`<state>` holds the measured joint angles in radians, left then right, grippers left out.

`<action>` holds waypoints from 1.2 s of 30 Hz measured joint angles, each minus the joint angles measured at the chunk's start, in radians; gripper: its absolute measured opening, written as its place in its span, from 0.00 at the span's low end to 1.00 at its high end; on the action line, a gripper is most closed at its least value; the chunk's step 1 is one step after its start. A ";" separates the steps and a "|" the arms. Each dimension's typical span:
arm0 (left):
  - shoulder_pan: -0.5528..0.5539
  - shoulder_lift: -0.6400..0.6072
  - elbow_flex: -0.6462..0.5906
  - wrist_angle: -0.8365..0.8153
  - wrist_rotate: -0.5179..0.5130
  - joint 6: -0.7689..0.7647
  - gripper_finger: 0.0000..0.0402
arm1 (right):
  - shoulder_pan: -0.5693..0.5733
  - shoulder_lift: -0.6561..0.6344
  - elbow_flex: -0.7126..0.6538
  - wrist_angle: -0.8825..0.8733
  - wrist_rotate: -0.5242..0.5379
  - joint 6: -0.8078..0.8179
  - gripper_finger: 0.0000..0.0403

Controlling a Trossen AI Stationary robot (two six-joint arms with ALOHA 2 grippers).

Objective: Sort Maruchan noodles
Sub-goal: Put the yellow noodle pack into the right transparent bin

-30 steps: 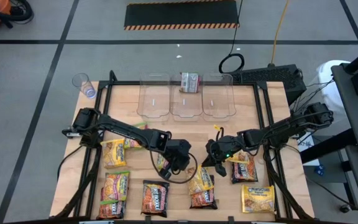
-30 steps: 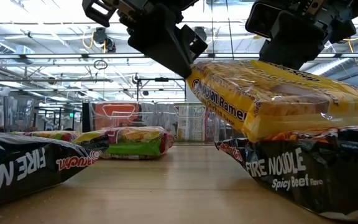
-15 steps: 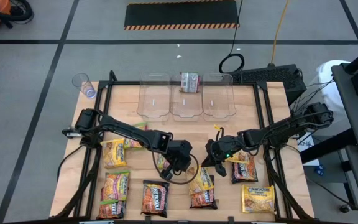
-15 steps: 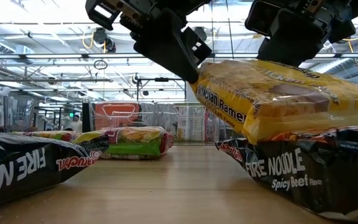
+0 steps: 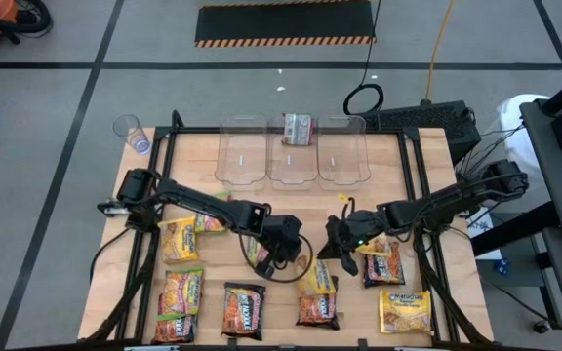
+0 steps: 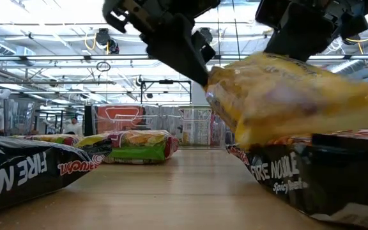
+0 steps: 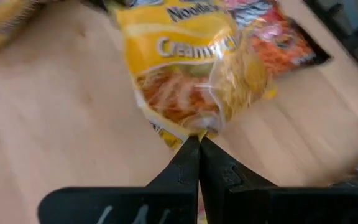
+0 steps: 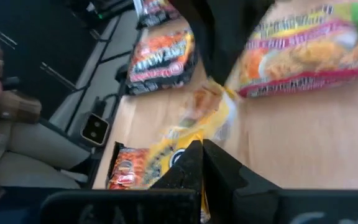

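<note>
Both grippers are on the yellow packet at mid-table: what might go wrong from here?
The left gripper and right gripper each pinch only an edge of the yellow packet, so the wrapper may tear or slip free. It is partly lifted off the black packet, which may get dragged along.

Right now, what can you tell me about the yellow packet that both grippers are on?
The yellow packet is a crinkly plastic ramen pack, printed "Creamy" over a noodle picture, with a clear patch showing the noodles. The left gripper is shut on one edge seam and the right gripper on another. In the low view it hangs tilted, lifted off the dark Fire Noodle packet beneath, near the table's front middle.
</note>
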<state>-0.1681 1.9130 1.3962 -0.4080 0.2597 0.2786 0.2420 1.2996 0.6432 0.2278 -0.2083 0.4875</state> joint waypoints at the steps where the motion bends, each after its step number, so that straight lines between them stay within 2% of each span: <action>1: 0.004 -0.005 0.000 -0.003 -0.003 -0.002 0.00 | -0.001 -0.014 0.000 -0.005 0.004 -0.003 0.00; 7: 0.030 -0.034 0.000 0.013 -0.029 -0.022 0.00 | 0.000 -0.107 0.000 -0.103 0.074 -0.022 0.00; 14: 0.055 -0.057 0.000 0.141 -0.052 -0.032 0.00 | -0.001 -0.189 0.000 -0.152 0.137 -0.055 0.00; 36: 0.136 -0.057 0.001 0.317 -0.130 -0.057 0.00 | -0.018 -0.267 0.000 -0.186 0.259 -0.090 0.00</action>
<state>-0.0321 1.8557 1.3969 -0.0912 0.1296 0.2217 0.2237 1.0325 0.6434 0.0419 0.0506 0.3970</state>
